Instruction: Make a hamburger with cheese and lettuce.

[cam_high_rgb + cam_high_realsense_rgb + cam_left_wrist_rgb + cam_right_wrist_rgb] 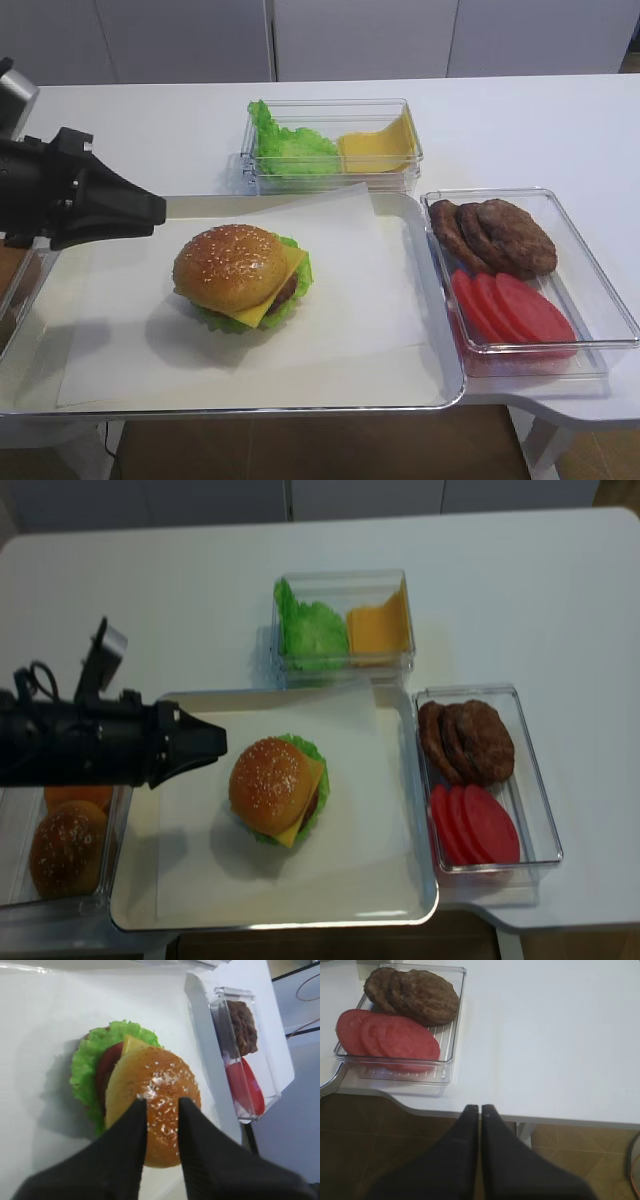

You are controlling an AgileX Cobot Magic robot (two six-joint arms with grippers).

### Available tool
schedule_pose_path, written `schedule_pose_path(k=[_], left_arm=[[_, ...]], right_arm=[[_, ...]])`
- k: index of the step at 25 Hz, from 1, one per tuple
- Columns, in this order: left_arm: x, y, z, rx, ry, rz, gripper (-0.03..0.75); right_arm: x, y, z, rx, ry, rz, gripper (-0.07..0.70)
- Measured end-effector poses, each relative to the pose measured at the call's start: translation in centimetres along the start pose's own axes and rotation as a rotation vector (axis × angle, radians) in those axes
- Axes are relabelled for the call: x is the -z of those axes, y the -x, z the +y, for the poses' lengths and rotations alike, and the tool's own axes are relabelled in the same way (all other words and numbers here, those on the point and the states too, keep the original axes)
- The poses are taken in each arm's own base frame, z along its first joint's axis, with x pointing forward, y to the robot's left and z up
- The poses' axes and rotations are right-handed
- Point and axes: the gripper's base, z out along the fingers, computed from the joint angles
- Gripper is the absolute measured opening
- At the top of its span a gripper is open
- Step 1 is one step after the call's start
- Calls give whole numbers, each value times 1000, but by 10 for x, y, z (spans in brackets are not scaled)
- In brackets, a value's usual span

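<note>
Left hand (161, 1105) hovers slightly parted, empty, beside the hamburger (135, 1110); right hand (480, 1110) shut, empty.

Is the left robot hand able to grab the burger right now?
Not yet. The left gripper is only slightly open beside the hamburger on the tray, though nothing lies between them.

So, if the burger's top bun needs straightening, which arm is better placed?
Left. Its end effector hangs beside the burger over the tray; the right one is off the table's edge, shut.
</note>
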Motion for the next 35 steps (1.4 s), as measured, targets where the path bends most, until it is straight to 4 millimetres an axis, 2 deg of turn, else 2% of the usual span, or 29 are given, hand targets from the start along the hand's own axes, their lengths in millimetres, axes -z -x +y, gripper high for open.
schedule_pose_path(k=[8, 12, 20, 28, 35], left_arm=[[32, 14, -21, -148, 232, 44, 164], [49, 12, -29, -168, 352, 39, 164], [84, -10, -38, -180, 607, 59, 169], [116, -38, -58, -197, 747, 46, 281], [145, -64, -72, -196, 883, -24, 293]], right_arm=[[0, 0, 0, 0, 0, 0, 7], [0, 0, 0, 0, 0, 0, 7], [0, 0, 0, 2, 0, 0, 7], [0, 0, 0, 2, 0, 0, 7], [0, 0, 0, 2, 0, 0, 7]])
